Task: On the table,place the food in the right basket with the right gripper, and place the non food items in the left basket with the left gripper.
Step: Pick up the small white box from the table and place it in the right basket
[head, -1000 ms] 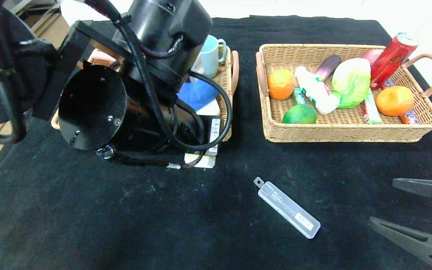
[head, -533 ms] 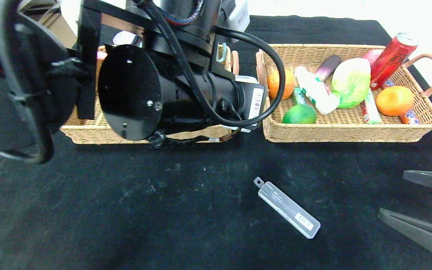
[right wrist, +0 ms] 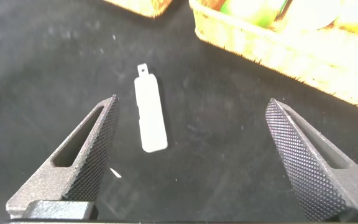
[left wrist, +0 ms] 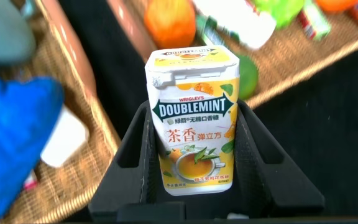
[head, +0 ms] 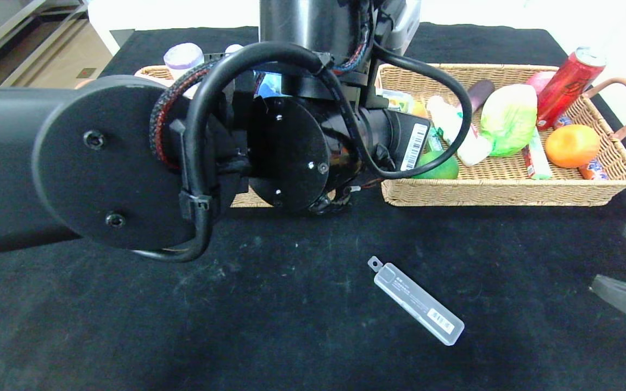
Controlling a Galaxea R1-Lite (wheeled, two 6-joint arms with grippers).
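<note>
Overall light: bright, even, from overhead.
Glare: the white surface beyond the table (head: 508, 244) is blown out behind the red can (head: 565, 87).
Shadows: soft and short along the near wall of the right basket (head: 508, 190).
Blur: in the left wrist view the blue towel (left wrist: 14, 137) and orange (left wrist: 169, 22) are soft; the gum carton (left wrist: 193, 118) is sharp.
Black cloth: dark, only pale scuffs showing.

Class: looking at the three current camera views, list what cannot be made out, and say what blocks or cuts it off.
- Left basket, head view: mostly hidden behind the left arm.
- Right gripper, head view: only its fingertips enter at the frame edge.
- Clear plastic case: label print too small.
- Gum box, left wrist view: lower sides covered by the left gripper fingers.
</note>
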